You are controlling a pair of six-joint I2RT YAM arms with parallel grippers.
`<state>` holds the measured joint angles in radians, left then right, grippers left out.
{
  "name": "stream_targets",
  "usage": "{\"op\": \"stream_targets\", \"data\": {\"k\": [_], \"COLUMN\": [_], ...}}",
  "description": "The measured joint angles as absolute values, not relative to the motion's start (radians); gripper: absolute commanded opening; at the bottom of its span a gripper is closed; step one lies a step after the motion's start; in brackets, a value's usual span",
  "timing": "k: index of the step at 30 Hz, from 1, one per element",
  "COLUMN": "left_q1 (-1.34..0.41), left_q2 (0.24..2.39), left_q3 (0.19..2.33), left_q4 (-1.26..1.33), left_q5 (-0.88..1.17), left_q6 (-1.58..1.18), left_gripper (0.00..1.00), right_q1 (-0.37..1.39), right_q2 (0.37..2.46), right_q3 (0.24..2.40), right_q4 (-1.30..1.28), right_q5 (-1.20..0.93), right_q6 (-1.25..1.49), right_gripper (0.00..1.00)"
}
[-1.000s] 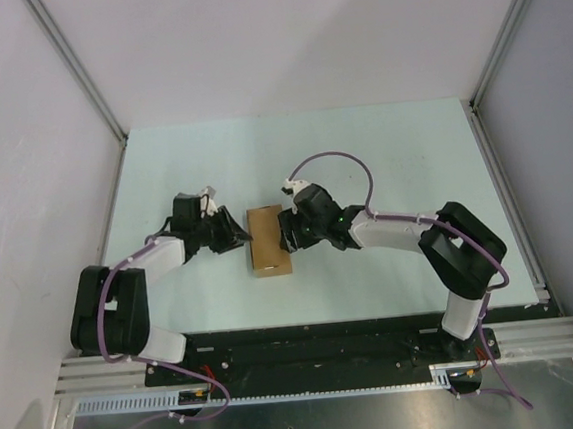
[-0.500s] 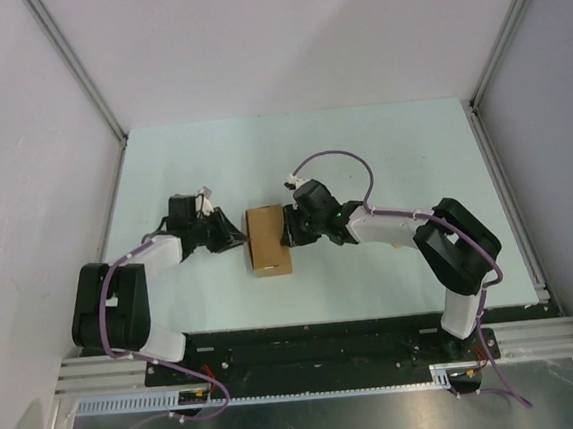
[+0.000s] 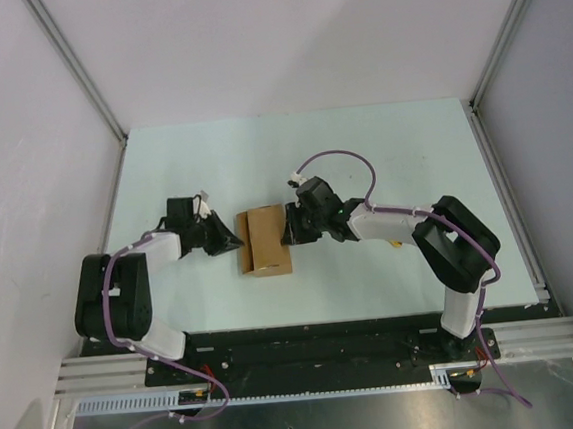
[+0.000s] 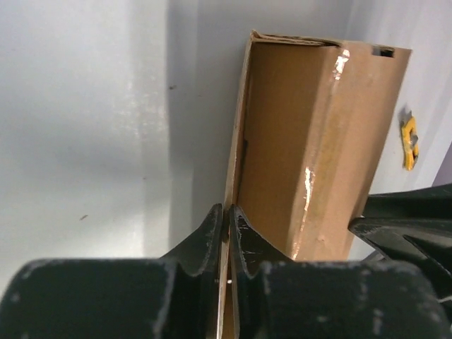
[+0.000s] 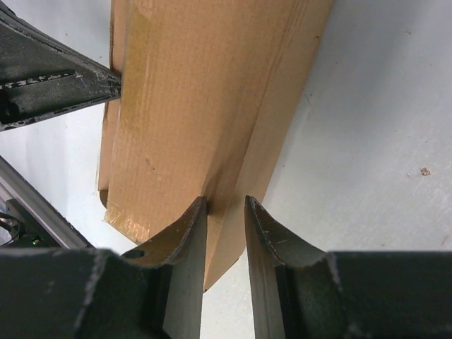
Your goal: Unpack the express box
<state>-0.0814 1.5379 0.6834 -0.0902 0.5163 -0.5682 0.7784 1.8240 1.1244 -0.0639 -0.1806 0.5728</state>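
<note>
Express box (image 3: 267, 240): light, thin bendy cardboard, best taken by flaps near the fold; left fingers (image 4: 205, 234) clamped on one flap, right fingers (image 5: 185, 244) straddle the opposite edge, grip cannot tell.

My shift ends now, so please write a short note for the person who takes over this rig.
Grippers: left jaws shut on the left flap of the express box; right jaws part open at its right edge.
Box: lies on the table, between both arms.
Done: left flap gripped and folded outward.
Left: open it fully, take out the contents; none visible yet.
</note>
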Motion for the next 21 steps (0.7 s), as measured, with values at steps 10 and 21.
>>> {"op": "stream_targets", "data": {"k": [10,21], "left_q1": [-0.062,-0.059], "left_q2": [1.592,1.657], "left_q3": [0.698,0.728], "left_q4": [-0.114,-0.115], "left_q5": [0.506,0.579], "left_q6": [-0.565,-0.567], "left_gripper": [0.22,0.16], "right_q1": [0.771,0.763], "right_q2": [1.825,1.825], "right_q3": [1.124,1.124], "right_q4": [-0.065,-0.063], "right_q5": [-0.192,-0.192], "right_q6": [0.577,0.582], "right_gripper": [0.31,0.33]}}
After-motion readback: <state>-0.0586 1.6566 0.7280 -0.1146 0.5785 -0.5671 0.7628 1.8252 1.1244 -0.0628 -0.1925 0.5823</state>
